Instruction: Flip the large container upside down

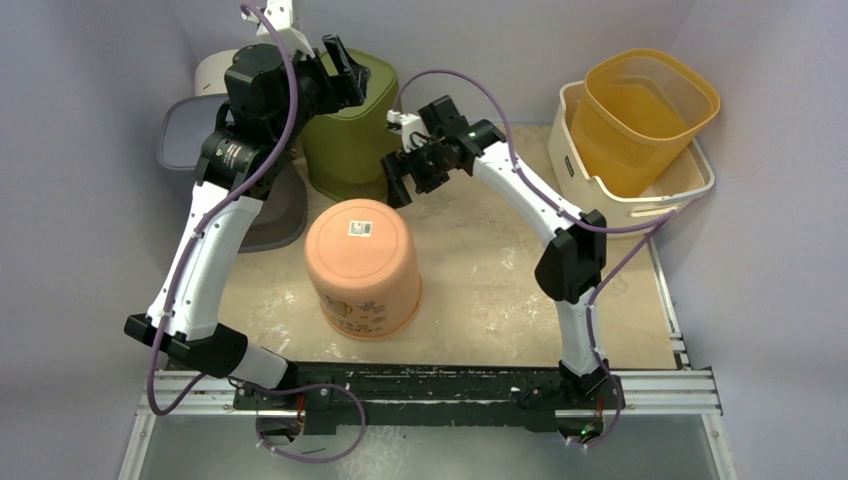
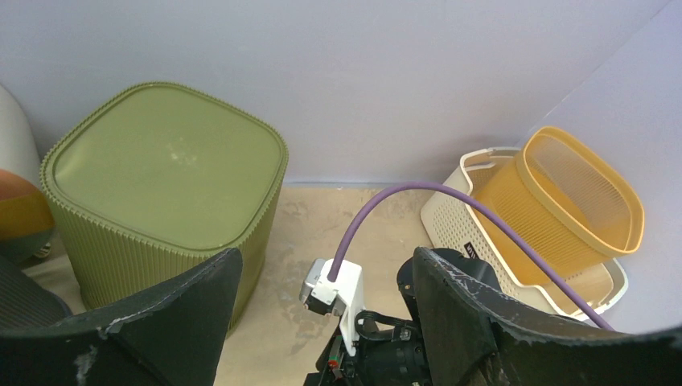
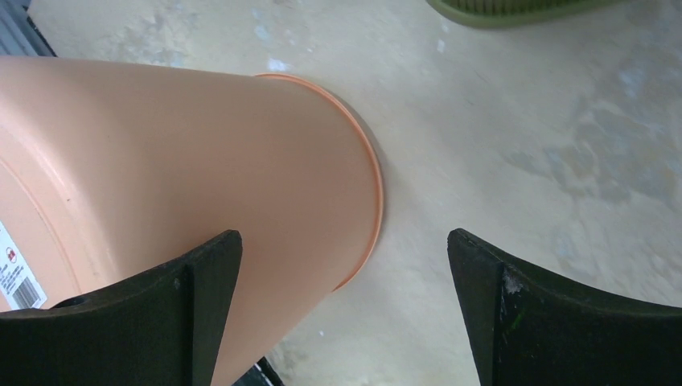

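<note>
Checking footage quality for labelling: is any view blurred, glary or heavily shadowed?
Top view: even light, sharp, soft shadow beside the orange bucket. Left wrist view: green bin crisp, near fingers dark. Right wrist view: bucket close and slightly soft; no glare anywhere.

Left fingers (image 2: pixel 145 322), right fingers (image 3: pixel 555 314): apart

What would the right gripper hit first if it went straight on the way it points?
Probably the orange container: in the wrist view its wall and rim lie ahead of one finger of the open right gripper, while the other finger faces bare table. Depth is unclear, so it might slip past.
</note>
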Controlling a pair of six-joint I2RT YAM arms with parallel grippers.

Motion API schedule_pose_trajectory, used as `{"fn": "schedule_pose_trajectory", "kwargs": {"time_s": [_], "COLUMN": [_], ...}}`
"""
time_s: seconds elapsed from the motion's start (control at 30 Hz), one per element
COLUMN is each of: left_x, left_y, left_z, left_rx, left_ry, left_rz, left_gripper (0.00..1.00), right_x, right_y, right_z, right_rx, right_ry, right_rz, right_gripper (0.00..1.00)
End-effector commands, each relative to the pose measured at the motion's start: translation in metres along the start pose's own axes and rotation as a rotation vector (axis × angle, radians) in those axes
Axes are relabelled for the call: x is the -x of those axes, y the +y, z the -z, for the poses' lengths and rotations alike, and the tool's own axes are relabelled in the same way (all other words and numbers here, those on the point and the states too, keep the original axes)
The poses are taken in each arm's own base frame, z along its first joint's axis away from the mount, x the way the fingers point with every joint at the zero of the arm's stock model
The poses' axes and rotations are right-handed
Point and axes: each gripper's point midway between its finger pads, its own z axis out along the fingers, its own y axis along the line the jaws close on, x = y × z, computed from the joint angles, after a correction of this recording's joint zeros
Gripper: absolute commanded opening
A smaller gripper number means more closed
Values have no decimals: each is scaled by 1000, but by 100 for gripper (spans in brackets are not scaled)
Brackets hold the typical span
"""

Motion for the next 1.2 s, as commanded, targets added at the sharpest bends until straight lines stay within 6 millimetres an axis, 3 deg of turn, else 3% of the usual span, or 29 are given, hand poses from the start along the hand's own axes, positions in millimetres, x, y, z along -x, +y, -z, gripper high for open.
{"fn": "schedule_pose_trajectory", "kwargs": {"time_s": [0.0,0.2,0.37,0.5,0.6,0.8,1.0,1.17], "left_x": [2,-9,-19,-24,-31,-48,-45,-40], "left_y": [-5,-1,2,5,3,4,-1,-14], "left_z": [13,16,12,8,4,-1,-3,0], "left_rx": [-31,-23,-12,7,10,16,3,-51], "left_ry": [-11,15,39,65,101,156,168,182], "left_rz": [15,22,20,23,46,85,94,122], "left_gripper": [75,75,75,75,75,75,75,75], "right_x": [14,-25,-87,-122,-134,-163,-165,-146], "right_y": [-4,-41,-54,-24,-2,45,87,114], "right_z": [41,82,106,103,96,64,28,-2], "right_rx": [-134,-392,-508,-363,-269,-126,26,129], "right_ry": [-92,-89,44,61,45,123,96,36], "right_rz": [-36,-120,-112,-108,-96,37,62,46], "right_gripper": [100,100,100,100,100,100,100,100]}}
